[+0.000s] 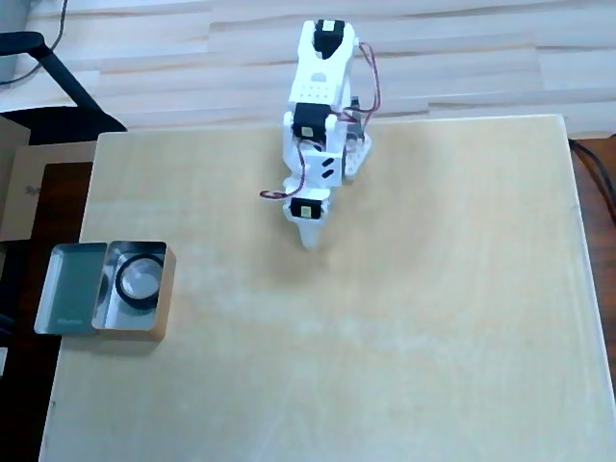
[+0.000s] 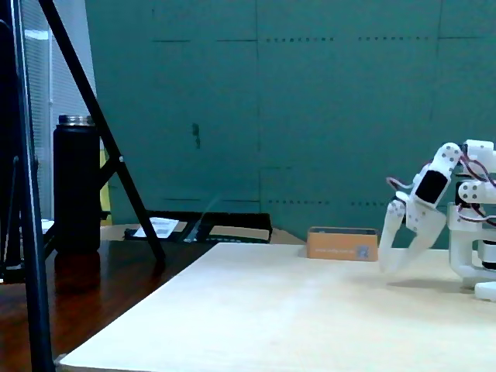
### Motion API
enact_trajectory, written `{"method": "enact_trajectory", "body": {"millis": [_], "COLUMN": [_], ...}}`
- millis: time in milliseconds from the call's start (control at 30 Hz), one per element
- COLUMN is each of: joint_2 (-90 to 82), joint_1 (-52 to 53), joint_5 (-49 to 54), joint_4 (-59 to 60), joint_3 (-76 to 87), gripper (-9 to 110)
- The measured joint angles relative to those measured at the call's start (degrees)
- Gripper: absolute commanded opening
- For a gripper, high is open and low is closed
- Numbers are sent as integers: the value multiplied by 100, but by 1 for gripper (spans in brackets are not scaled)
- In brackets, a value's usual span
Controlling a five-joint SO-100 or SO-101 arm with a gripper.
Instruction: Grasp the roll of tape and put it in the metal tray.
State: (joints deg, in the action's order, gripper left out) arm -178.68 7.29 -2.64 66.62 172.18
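Pale wooden table (image 1: 404, 318), roll of tape (image 1: 138, 280) inside metal tray (image 1: 69, 317), no legible writing

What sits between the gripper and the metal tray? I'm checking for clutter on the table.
Nothing: in the overhead view only bare tabletop separates the gripper from the metal tray, which already holds the roll of tape.

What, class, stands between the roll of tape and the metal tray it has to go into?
Nothing: in the overhead view the roll of tape already lies inside the right compartment of the metal tray. The gripper is far off, holding nothing.
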Motion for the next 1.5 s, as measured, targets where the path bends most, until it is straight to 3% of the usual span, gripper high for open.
{"method": "enact_trajectory", "body": {"millis": [1500], "joint_2": [-35], "joint_1": [0], "joint_5": [79], "joint_4": [-53], "joint_3": [105], "gripper": [0]}}
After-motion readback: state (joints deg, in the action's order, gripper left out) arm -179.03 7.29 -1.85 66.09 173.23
